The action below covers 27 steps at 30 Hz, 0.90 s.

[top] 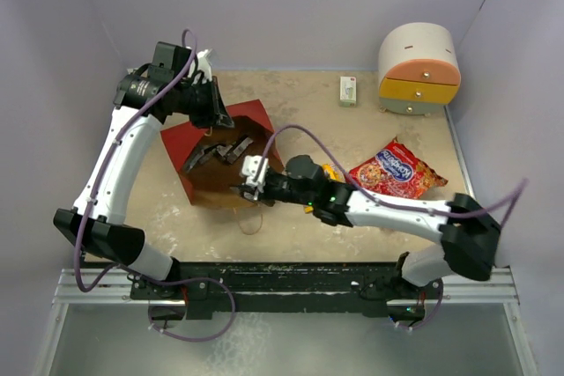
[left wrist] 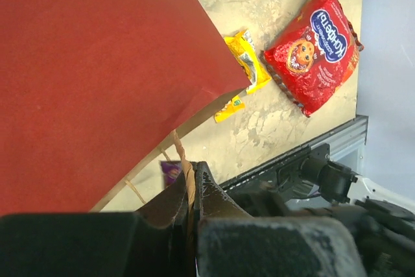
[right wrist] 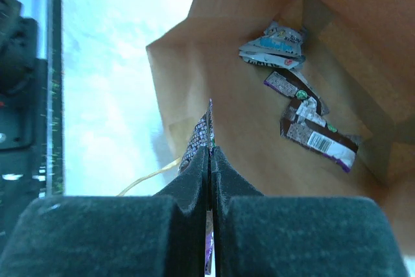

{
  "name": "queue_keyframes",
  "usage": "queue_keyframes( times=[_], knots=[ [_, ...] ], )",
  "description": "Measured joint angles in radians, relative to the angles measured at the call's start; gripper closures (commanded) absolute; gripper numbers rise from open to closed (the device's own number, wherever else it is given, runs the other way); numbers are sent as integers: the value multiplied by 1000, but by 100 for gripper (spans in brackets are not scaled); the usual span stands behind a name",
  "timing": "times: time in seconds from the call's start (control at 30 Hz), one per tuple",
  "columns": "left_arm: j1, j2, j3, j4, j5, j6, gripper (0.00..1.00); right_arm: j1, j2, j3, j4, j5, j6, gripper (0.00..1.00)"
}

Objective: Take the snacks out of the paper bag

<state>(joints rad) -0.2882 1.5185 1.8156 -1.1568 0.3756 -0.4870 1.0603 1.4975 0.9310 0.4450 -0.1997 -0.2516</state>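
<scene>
The red paper bag (top: 183,142) lies on its side, its brown inside open toward the near edge. My left gripper (top: 214,116) is shut on the bag's string handle (left wrist: 183,160), which is pinched between the fingers (left wrist: 214,192) in the left wrist view. My right gripper (top: 249,180) is at the bag's mouth, shut on a dark brown candy bar (right wrist: 205,135). Three more candy bars, silver (right wrist: 275,47) and dark brown (right wrist: 319,135), lie inside the bag (right wrist: 246,115). The red crisp packet (top: 397,170) and a yellow candy bar (left wrist: 245,63) lie on the table to the right.
A white round-topped mini chest (top: 419,66) with orange and yellow drawers stands at the back right. A small white box (top: 348,90) lies left of it. The bag's second string handle (top: 252,220) lies on the table near the front rail (top: 291,275).
</scene>
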Motion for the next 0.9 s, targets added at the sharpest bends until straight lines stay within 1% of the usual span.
queue_keyframes(
  times=[0.1,0.23,0.33,0.43,0.53,0.67,0.77,0.83,0.9],
  knots=[
    [0,-1,-7,11,-15,-2,100,0,-146,-35,-76,15,69,100],
    [0,-3,-34,18,-35,-10,100,0,-342,-75,-190,76,150,100],
    [0,-5,-50,18,-43,-18,100,0,-443,-76,-288,177,242,100],
    [0,-9,-58,19,-51,-21,100,0,-494,-76,-386,312,325,100],
    [0,-13,-58,20,-57,-23,100,-1,-505,-76,-486,446,414,100],
    [0,-18,-58,20,-66,-23,100,-28,-491,-76,-639,561,545,100],
    [0,-19,-58,19,-69,-23,100,-108,-447,-63,-735,558,619,100],
    [0,-19,-58,20,-69,-23,100,-191,-381,-29,-806,537,655,100],
    [0,-20,-58,20,-69,-23,100,-244,-306,24,-867,521,673,100]
  ],
)
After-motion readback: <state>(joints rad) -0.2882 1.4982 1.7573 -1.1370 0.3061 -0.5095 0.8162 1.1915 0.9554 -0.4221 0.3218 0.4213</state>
